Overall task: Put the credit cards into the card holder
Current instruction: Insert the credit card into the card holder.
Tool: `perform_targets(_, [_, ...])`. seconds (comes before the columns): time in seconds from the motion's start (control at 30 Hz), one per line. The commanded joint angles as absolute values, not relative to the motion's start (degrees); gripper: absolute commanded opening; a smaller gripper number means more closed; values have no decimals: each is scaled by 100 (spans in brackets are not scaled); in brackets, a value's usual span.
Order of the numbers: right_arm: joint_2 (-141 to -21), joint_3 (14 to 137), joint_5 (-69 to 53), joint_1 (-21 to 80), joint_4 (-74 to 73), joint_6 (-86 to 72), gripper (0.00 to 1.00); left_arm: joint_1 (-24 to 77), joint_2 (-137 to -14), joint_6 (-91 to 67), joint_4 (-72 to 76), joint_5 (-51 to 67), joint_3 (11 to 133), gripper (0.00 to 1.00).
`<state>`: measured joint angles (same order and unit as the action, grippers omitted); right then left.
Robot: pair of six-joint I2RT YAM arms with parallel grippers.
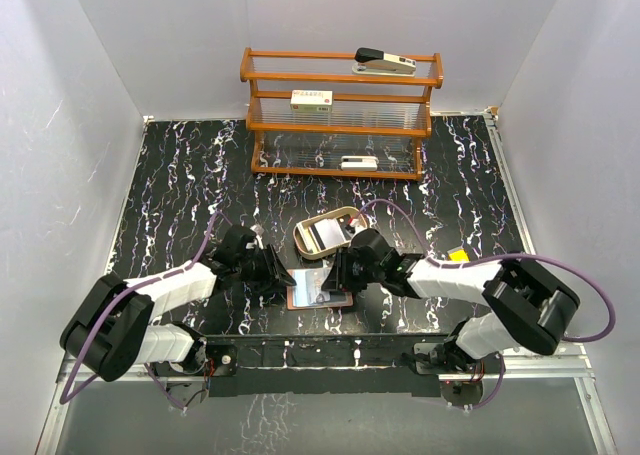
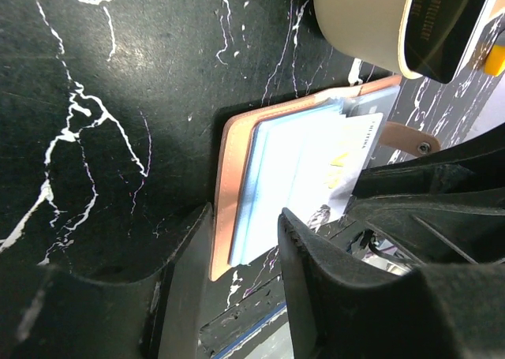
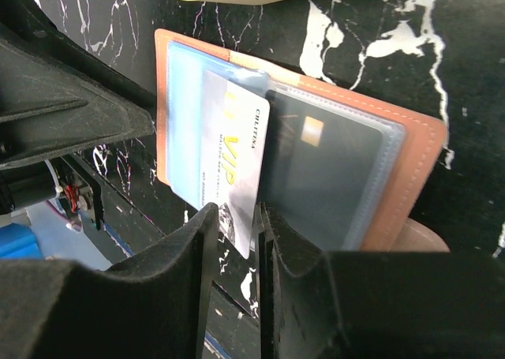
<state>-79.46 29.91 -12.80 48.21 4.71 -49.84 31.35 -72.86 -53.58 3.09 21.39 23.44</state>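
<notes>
Looking across the black marbled table (image 1: 180, 175), we find the card holder (image 1: 318, 293) lying open and flat near the front edge, between the two arms and just in front of the tan oval tray (image 1: 345, 213). One half already holds a dark card (image 3: 331, 170) behind its clear sleeve. A white card (image 3: 233, 162) marked VIP lies over the other half, with its near corner within the holder's edge. We judge one card seated and this one short of a last push. Whether the tray holds more cards we cannot tell. The right gripper (image 3: 238, 213) has its jaws slightly apart around that corner without pinching it. The left gripper (image 2: 245, 225) has its jaws apart, astride the holder's left edge.
</notes>
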Motion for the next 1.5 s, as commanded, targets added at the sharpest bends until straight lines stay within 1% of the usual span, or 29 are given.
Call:
perform_targets(0.0, [-8185,3436,-1259,4980,592,-4919,24,3175,-7324,-5444,359,2346,2196,38])
perform_targets(0.1, [-8322,3606,-1207,5080,525,-4800,25,3183,-7337,-5456,385,2373,2176,37])
perform_targets(0.2, [-8411,3721,-1140,5142,488,-4738,25,3193,-7337,-5488,431,2405,2156,34])
perform_targets(0.43, [-8657,3958,-1169,5211,395,-4660,25,3190,-7354,-5493,541,2464,2145,33])
perform_targets(0.53, [-8692,4060,-1141,5238,195,-4508,27,3192,-7375,-5444,518,2483,2205,33])
perform_targets(0.63, [-8577,4121,-927,5235,-174,-4340,32,3196,-7312,-5367,320,2398,2302,33])
perform_targets(0.8, [-8185,4246,-643,5238,-825,-4082,46,3191,-7016,-5188,-45,2149,2434,37])
perform_targets(0.87, [-8046,4370,-532,5238,-1047,-3986,50,3187,-6864,-5104,-232,1991,2498,39])
perform_targets(1.0, [-7920,4665,-302,5229,-1273,-3819,53,3192,-6539,-4978,-533,1669,2612,41])
perform_targets(1.13, [-8130,4847,-274,5229,-1315,-3798,54,3195,-6300,-4945,-603,1513,2618,41])
perform_targets(1.27, [-8325,4749,-482,5228,-1118,-3939,53,3192,-6379,-4969,-480,1622,2560,40])
perform_targets(1.47, [-8469,4489,-585,5225,-873,-4113,53,3197,-6710,-5103,-27,1905,2404,33])
